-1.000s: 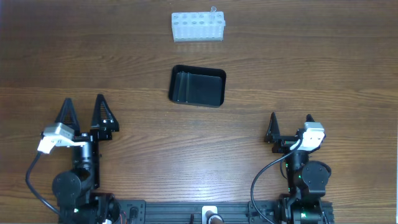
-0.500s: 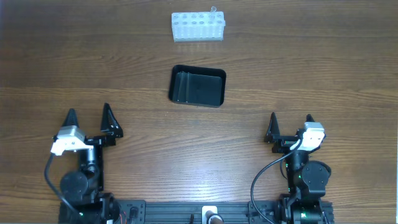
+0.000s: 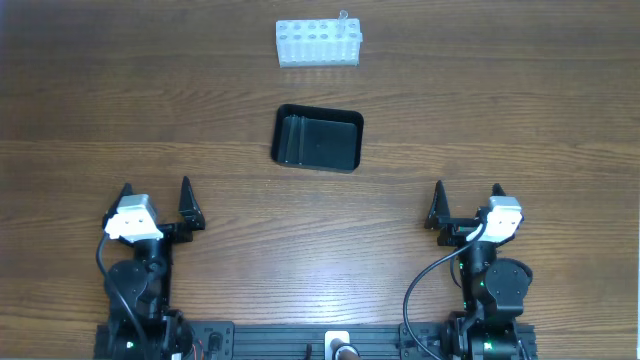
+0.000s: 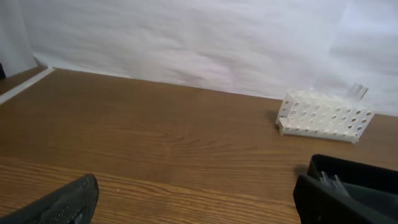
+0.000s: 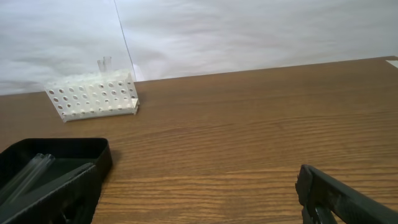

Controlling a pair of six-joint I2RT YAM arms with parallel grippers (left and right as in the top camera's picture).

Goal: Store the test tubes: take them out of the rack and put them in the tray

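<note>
The white test tube rack (image 3: 318,43) stands at the far middle of the table with one clear tube (image 3: 344,18) upright at its right end. In front of it sits the black tray (image 3: 318,138); several clear tubes (image 5: 28,174) lie inside it. The left wrist view has the rack (image 4: 324,114), its tube (image 4: 356,91) and the tray (image 4: 354,180) ahead. My left gripper (image 3: 155,200) is open and empty near its base. On the other side my right gripper (image 3: 467,200) is open and empty too. Both are well short of the tray (image 5: 53,174) and the rack (image 5: 93,94).
Bare wooden table (image 3: 500,100) lies on all sides of the rack and tray. A white wall (image 4: 186,37) backs the table's far edge.
My left arm has come down, its open gripper moving lower and turning. The right arm, rack and tray have not moved.
</note>
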